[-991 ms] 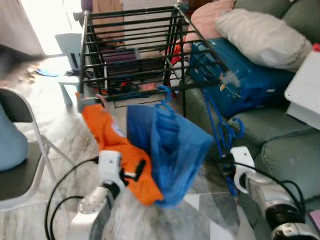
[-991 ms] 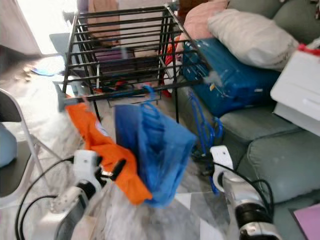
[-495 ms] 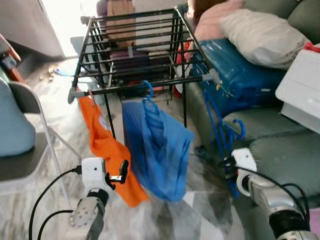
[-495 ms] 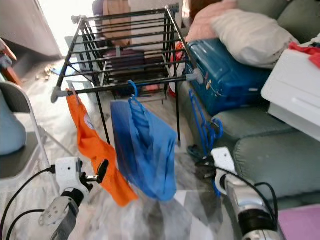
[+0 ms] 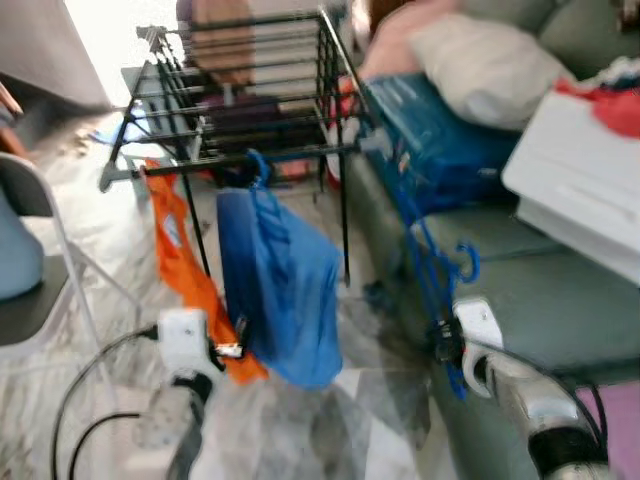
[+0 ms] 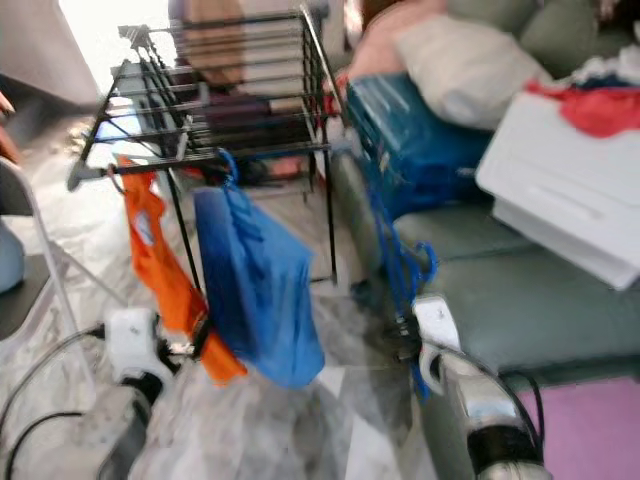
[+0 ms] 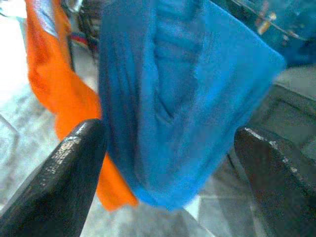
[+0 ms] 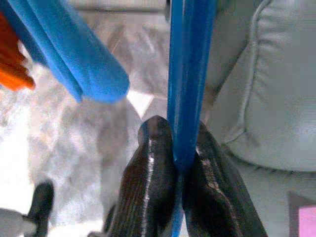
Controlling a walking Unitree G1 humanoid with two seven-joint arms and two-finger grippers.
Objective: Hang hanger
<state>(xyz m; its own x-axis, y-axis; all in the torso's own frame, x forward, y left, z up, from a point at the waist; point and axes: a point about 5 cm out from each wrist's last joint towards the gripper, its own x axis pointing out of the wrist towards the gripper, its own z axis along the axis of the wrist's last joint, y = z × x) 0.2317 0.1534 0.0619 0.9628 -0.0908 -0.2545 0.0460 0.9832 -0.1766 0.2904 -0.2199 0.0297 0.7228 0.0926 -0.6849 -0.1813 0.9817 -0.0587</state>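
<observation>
**Blue hanger clamped in right gripper, off the rack**

Right gripper [image 8: 175, 148]: fingers pressed tight on either side of the blue hanger [image 5: 437, 270], no gap visible beyond the plastic itself. Hanger held upright beside the grey-green sofa [image 5: 560, 310], hook out to the side, upper end close to the black drying rack [image 5: 240, 100]. Not on any rail.

Left gripper [image 7: 168, 158]: fingers [image 7: 66, 177] spread wide, nothing between them. Positioned low, just before the hanging clothes, pointed at the blue garment [image 5: 275, 285].

Blue garment: suspended from the rack's front rail by a blue hook [image 5: 255, 165], draped down toward the pale marbled floor [image 5: 330, 430]. Orange garment [image 5: 185, 270] hung just beside it on the robot's left, the two touching or overlapping near the lower hems.

Blue suitcase [image 5: 430, 140] lying on the sofa behind the held hanger, with a pale cushion [image 5: 485, 65] on top. White box [image 5: 580, 190] on the sofa at the robot's right, red cloth [image 5: 615, 105] on it. Grey chair [image 5: 30, 300] at the robot's left.

Head views blurred; fine detail on the rack rails not legible.
</observation>
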